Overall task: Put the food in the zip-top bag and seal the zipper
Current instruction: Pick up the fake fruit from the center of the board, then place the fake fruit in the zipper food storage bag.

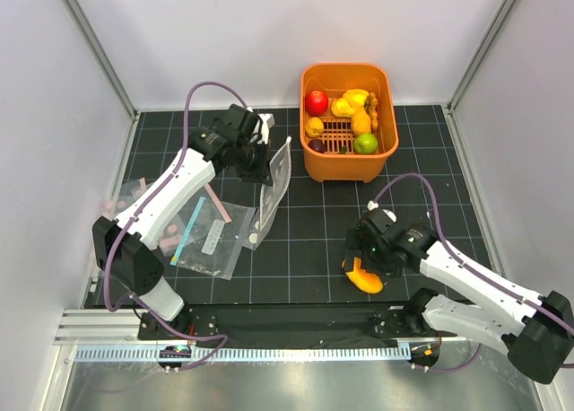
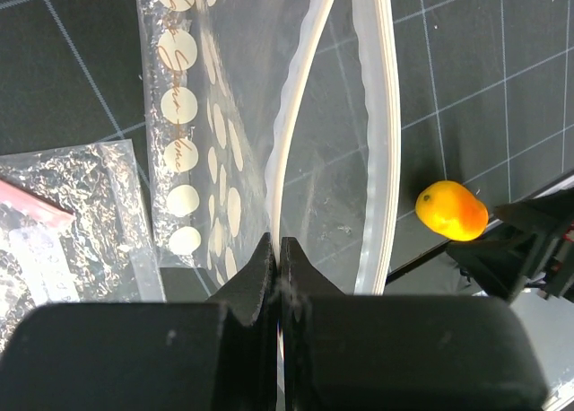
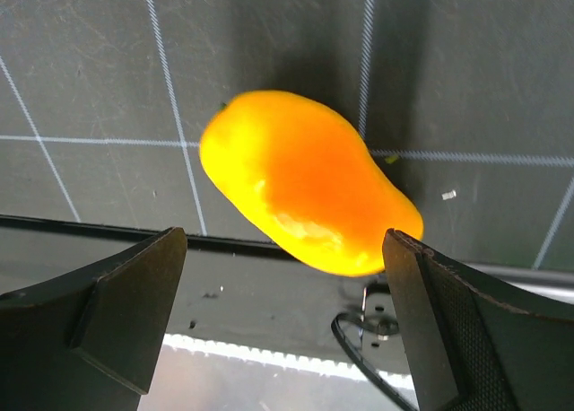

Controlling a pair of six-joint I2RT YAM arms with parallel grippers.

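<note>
Left arm reached just left of centre, gripper point(image 2: 276, 249) clamped on bag point(image 1: 274, 182) rim | bag held upright, dotted, mouth gaping | right gripper point(image 3: 285, 236) lowered, spread wide about mango point(image 1: 363, 276) at mat point(image 1: 305, 249) near edge

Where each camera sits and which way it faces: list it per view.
Top external: above and behind the robot, looking down on table, orange basket, both arms.
Left wrist: on the left arm, looking along the left gripper, shut on the dotted bag's edge.
Right wrist: on the right arm, looking down past the open right gripper at the mango.
Shared: all three show that mango; top and left wrist, the bag.
</note>
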